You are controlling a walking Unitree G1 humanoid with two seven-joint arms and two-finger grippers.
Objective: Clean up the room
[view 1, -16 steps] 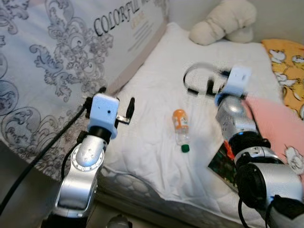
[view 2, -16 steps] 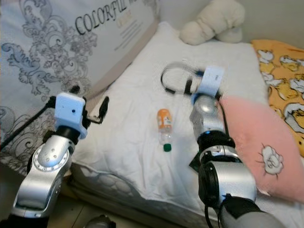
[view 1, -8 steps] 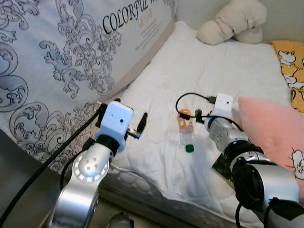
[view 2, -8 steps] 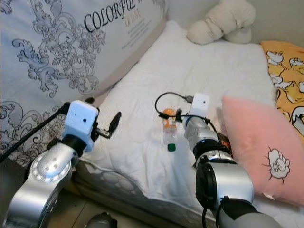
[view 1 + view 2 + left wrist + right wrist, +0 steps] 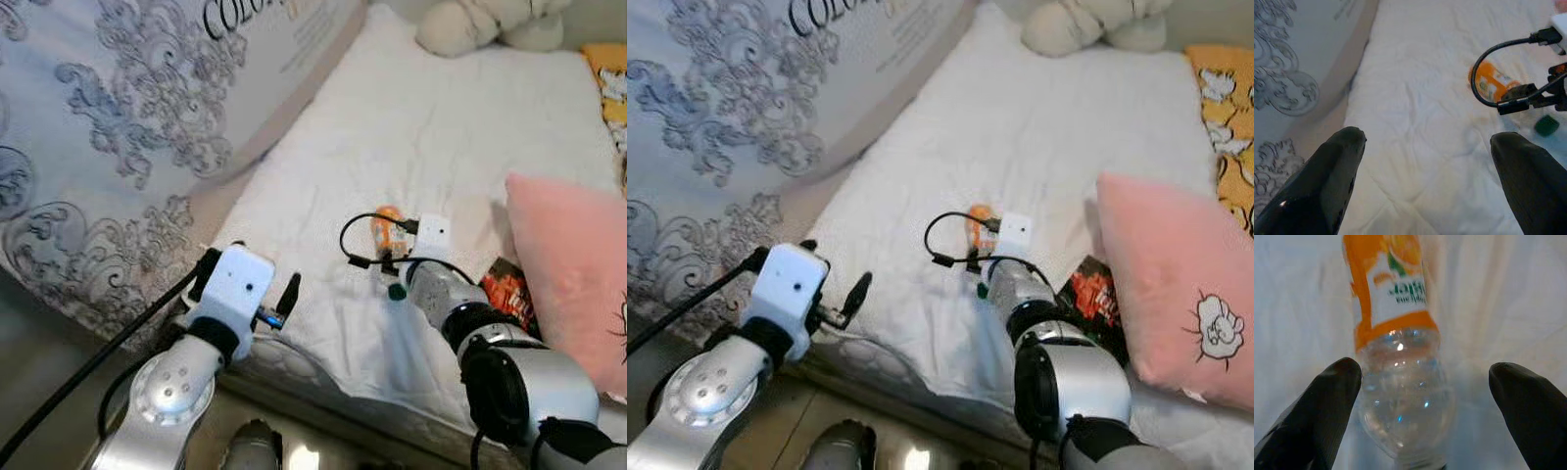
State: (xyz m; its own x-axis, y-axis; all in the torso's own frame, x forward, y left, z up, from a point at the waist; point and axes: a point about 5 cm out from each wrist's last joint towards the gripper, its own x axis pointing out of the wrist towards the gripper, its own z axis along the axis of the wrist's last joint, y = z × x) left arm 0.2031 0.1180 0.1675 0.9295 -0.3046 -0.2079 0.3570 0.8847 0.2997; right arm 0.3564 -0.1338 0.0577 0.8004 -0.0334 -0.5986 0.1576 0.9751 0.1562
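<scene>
Bottle [image 5: 389, 233] of clear ribbed plastic, orange paper label, green screw cap, lies on its side on the white quilted mattress cover [image 5: 460, 127], cap end toward 6 o'clock in the head views, roughly at frame centre. Largest items first: the mattress cover is soft, creased, stitched in broad panels and fills the middle of the scene. At 9 to 11 o'clock a large grey-blue panel [image 5: 108, 108] with silver damask scrollwork and printed lettering leans along the bed edge. At 3 o'clock a smooth pink cushion [image 5: 573, 255] with a small cartoon rabbit face; beyond it at 2 o'clock a yellow printed fabric [image 5: 1234, 108]. At 12 o'clock a lumpy cream plush toy [image 5: 480, 24]. A crinkled red and dark snack wrapper [image 5: 507, 294] lies just beside the cushion's near corner. Right gripper [image 5: 1425, 396]: the wrist view shows its two rounded black fingers spread apart, one on each side of the bottle's clear shoulder, with gaps on both sides, so not clamped. Its white wrist block [image 5: 431, 230] with a looped black cable sits just over the bottle. Left gripper [image 5: 1427, 156] is held near the bed's edge at 7 o'clock, fingers wide apart, empty, pointing at the mattress cover with the bottle well apart ahead.
</scene>
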